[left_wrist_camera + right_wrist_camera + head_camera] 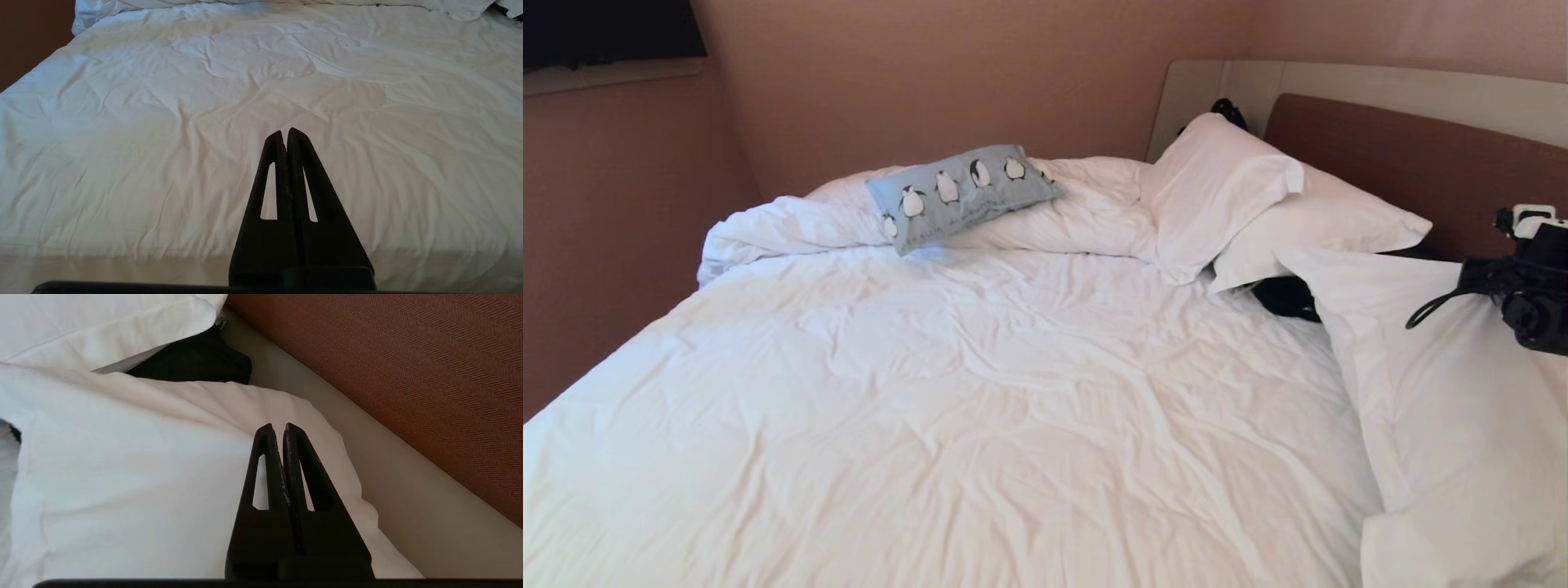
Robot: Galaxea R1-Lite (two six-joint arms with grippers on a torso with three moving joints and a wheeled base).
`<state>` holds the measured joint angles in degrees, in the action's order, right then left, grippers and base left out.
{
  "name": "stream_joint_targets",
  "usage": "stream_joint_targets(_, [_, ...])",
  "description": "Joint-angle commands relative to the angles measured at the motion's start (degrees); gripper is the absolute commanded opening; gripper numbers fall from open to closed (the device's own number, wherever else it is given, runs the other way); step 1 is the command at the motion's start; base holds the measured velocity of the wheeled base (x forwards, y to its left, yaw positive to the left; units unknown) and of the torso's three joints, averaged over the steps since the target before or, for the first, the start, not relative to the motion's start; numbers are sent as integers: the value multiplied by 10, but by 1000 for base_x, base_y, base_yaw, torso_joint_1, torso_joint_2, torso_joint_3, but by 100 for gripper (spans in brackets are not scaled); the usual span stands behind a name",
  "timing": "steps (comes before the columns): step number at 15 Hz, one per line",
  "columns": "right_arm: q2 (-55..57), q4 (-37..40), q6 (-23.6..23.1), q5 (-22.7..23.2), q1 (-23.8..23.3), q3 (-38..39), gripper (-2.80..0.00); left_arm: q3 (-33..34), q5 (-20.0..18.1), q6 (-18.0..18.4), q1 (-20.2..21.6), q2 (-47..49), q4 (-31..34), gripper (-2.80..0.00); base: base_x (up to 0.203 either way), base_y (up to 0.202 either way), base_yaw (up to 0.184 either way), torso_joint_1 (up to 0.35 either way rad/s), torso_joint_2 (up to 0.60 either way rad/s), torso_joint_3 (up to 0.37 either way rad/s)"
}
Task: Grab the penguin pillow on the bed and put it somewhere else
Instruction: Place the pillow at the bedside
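Observation:
The penguin pillow, light blue with a row of black-and-white penguins, lies tilted on the bunched duvet at the far side of the bed. My right arm shows at the right edge of the head view, above a white pillow, far from the penguin pillow. My right gripper is shut and empty, hanging over that white pillow near the headboard. My left gripper is shut and empty, parked low at the bed's near edge, pointing across the duvet.
Two more white pillows lean against the brown headboard. A dark object lies between the pillows. Walls close in the bed on the left and far sides. The rumpled duvet spreads wide across the middle.

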<state>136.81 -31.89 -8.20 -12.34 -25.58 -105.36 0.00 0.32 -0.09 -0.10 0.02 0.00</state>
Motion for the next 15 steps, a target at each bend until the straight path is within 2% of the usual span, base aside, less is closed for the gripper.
stream_joint_targets(1, [-49,-7,1,24,0,42,-280,0,0,0,0,0,0,-280,0,0,0,0,0,0])
stream_joint_targets(3, [-70,-6,0,56,0,67,-280,1,0,0,0,0,0,-280,0,0,0,0,0,0])
stream_joint_targets(7, [-58,-4,-3,54,0,64,-280,1,0,0,0,0,0,-280,0,0,0,0,0,0])
stream_joint_targets(8, [-58,-3,-3,56,-1,64,0,0,0,0,0,0,0,-280,0,0,0,0,0,0])
stream_joint_targets(15, [-77,8,-4,56,-1,67,0,0,0,0,0,0,0,-280,0,0,0,0,0,0])
